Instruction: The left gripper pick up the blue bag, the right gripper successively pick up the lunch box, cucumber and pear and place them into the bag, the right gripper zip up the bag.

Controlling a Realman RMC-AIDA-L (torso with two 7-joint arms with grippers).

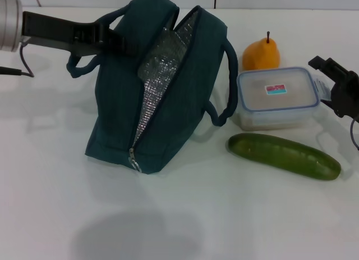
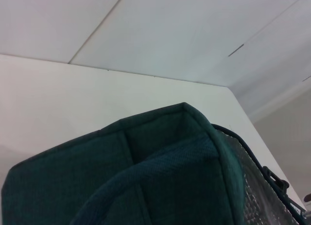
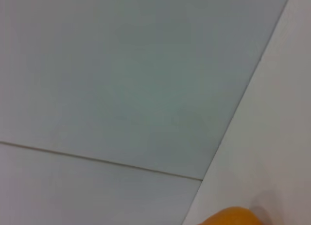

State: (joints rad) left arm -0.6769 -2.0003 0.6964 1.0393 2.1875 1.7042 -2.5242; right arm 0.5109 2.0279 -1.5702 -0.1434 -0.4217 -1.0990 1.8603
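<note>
Four things are sitting on the white table, and I am reading them from the left. The left gripper is reaching in at the blue bag's upper left, right at the near loop handle; whether its fingers are actually clamped on the strap I cannot tell, since dark gripper and dark fabric are merging there. The left wrist view is showing the bag's top corner and that ribbed strap pressed close under the camera. The bag is leaning to the right with its mouth gaping and silver foil lining showing, zipper pull hanging at the bottom end. I judge it soft and floppy (it will sag unless held by the handle), so the strap is the place to take it.

Moving right: the lunch box is lying flat just beside the bag's far handle, rigid, smooth-sided and likely slippery, best pinched across its short sides. Behind it the pear is standing upright, small and bruisable. In front, the cucumber is lying slanted, firm and slick, best gripped mid-length.

The right gripper is hovering at the right edge, just beside the lunch box's right end, holding nothing, its fingers parted.
</note>
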